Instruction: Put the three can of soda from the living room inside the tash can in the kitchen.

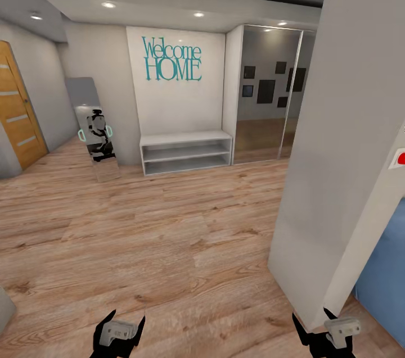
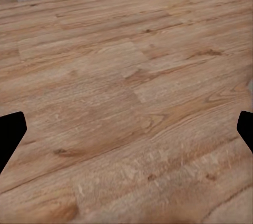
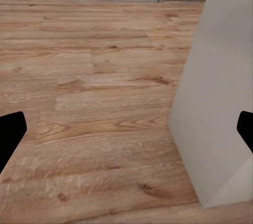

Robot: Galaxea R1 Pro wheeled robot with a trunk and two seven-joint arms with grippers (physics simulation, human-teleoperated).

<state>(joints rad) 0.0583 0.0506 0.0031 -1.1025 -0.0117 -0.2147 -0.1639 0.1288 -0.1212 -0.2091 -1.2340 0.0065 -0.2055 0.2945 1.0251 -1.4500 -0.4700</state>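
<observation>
Wood-grain brown floor (image 1: 140, 234), white shelf (image 1: 185, 153), teal lettering (image 1: 171, 59).

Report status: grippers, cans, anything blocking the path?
Left gripper and right gripper both open, empty, low over wood floor. No cans or bin in sight; hallway with white shelf bench. White wall corner close by the right gripper.

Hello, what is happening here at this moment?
The robot stands in an entrance hall, on a wood floor. It faces a white shelf bench under a "Welcome HOME" sign. The left gripper and right gripper are open and hold nothing. A white wall corner stands close on its right.
</observation>
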